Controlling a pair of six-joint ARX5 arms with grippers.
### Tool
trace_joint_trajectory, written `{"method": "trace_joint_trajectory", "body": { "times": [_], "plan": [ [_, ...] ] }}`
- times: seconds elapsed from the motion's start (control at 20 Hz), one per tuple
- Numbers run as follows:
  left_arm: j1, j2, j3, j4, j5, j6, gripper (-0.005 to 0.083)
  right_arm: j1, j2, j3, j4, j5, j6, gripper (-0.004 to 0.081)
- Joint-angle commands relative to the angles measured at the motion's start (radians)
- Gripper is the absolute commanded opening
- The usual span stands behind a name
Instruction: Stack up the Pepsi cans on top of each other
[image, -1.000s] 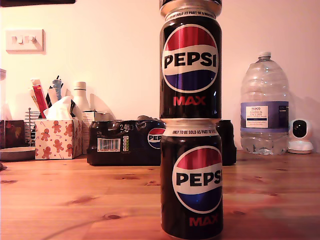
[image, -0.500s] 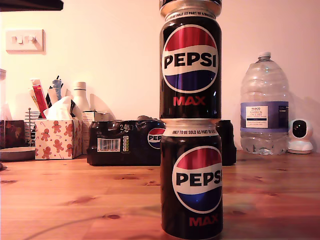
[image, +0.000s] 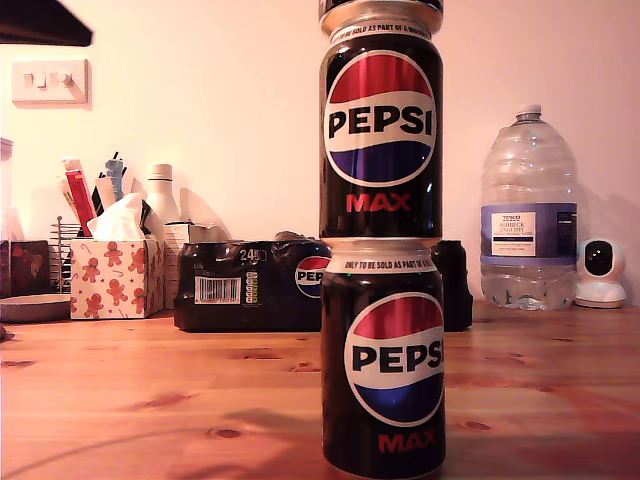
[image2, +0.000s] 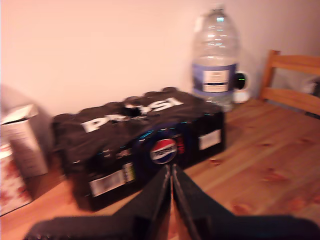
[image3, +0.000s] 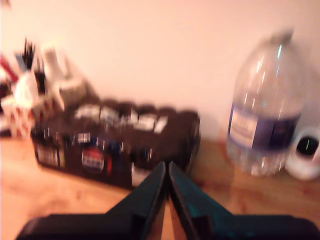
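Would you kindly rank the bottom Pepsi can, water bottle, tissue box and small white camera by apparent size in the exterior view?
1. bottom Pepsi can, though it stands nearest the lens, so its lead is unsure
2. water bottle
3. tissue box
4. small white camera

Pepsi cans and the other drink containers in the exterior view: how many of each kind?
Loose Pepsi cans: 3: bottom can, middle can, top can (only its base shows)
Shrink-wrapped multipack: 1
Water bottle: 1
White bottle behind the tissue box: 1
Total: 6
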Motion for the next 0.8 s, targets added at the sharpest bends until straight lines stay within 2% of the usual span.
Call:
{"method": "trace_joint_trajectory", "body": {
  "times": [0.0,0.35,0.55,0.75],
  "plan": [
    [0.014,0.002,-0.064,0.013,0.000,-0.022,-0.0019,-0.002,-0.032,-0.054,0.010,-0.003,0.007,-0.0010],
    [0.020,0.002,-0.178,0.120,-0.004,-0.076,-0.0019,-0.002,-0.181,-0.229,0.111,0.008,0.048,-0.0010],
    [0.020,-0.022,-0.241,0.187,-0.010,-0.070,-0.0019,-0.002,-0.254,-0.310,0.112,0.000,0.042,-0.0010],
    [0.020,-0.077,-0.280,0.185,-0.031,-0.068,-0.0019,-0.002,-0.333,-0.381,0.098,0.001,0.050,-0.0010]
  ]
}}
